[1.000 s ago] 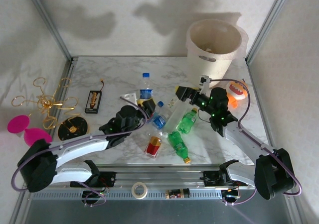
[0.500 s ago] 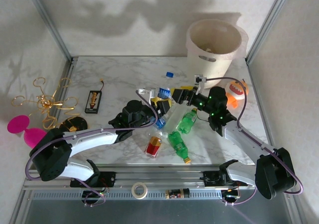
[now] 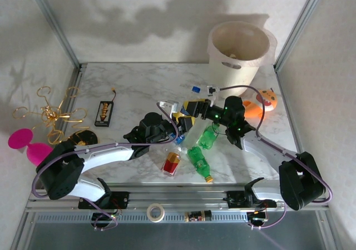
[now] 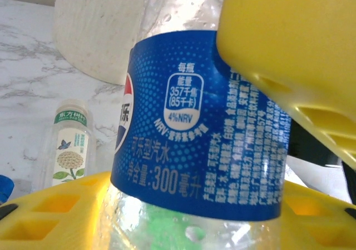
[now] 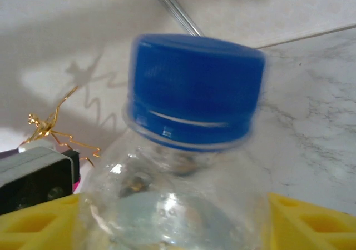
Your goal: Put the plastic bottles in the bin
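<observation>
A clear bottle with a blue label (image 4: 200, 133) and blue cap (image 3: 196, 89) hangs above the table's middle. My left gripper (image 3: 176, 116) is shut on its labelled body, with yellow fingers (image 4: 289, 50) on either side of it. My right gripper (image 3: 192, 106) has come in from the right and is closing on the bottle's shoulder just under the cap (image 5: 194, 89). Two green bottles (image 3: 209, 136) (image 3: 198, 160), a red-labelled one (image 3: 171, 164) and a clear one (image 3: 192, 129) lie on the marble below. The cream bin (image 3: 239, 50) stands at the back right.
An orange pumpkin-faced toy (image 3: 266, 101) lies right of my right arm. At the left are a gold wire ornament (image 3: 53, 114), pink discs (image 3: 25, 141), a black round base (image 3: 79, 143) and a black strip (image 3: 104, 113). A tape roll (image 3: 156, 211) sits on the front rail.
My left gripper lifted the blue-labelled bottle off the table and carried it right. My right gripper swung left to meet it and is closing round its shoulder.
</observation>
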`<state>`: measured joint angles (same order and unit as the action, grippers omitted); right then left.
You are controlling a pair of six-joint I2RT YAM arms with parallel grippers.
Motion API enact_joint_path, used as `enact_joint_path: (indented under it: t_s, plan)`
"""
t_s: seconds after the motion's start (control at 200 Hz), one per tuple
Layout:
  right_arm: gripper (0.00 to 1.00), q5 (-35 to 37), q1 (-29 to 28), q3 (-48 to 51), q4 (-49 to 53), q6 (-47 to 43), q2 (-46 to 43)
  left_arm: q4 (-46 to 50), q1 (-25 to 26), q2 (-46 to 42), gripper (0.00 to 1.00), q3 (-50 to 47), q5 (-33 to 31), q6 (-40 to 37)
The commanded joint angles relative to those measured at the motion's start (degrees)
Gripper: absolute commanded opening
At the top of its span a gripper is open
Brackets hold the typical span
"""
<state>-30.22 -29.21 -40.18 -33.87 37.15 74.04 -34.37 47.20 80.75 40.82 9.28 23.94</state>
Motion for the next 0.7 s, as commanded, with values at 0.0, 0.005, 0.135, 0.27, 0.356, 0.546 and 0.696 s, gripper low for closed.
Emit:
enact_joint_path:
  t_s: [0.0,0.005,0.135,0.27,0.356,0.546,0.696]
  plan:
    - [0.63,-0.8,-0.3,-1.7,-1.8,1.0,0.6,-1.0,0.5,-0.2,0.00,1.4,1.2,-0.8]
    - [0.62,-0.8,-0.4,-1.7,-1.8,1.1,0.6,-1.0,0.5,-0.2,0.00,1.4,1.2,-0.8]
    - [0.53,-0.7,-0.3,-1.2,-2.0,1.6,0.4,-1.3,0.6,-0.7,0.13,0.7,0.8,-0.4]
    - [0.52,1.6,-0.4,-0.6,-2.1,1.6,-0.4,-1.2,0.6,-1.3,0.56,0.2,-0.8,0.6]
    - [0.51,3.7,-0.4,-1.1,0.0,0.8,-0.8,-0.4,0.5,-2.2,0.78,0.0,-3.2,1.4]
    - [0.51,9.8,0.3,-4.9,9.1,-3.9,-1.7,0.0,-0.4,-6.3,0.96,-3.4,-11.5,3.8]
    - [0.51,15.2,2.3,-8.4,16.2,-7.4,-2.8,1.0,-2.2,-10.0,1.00,-6.7,-18.0,7.1]
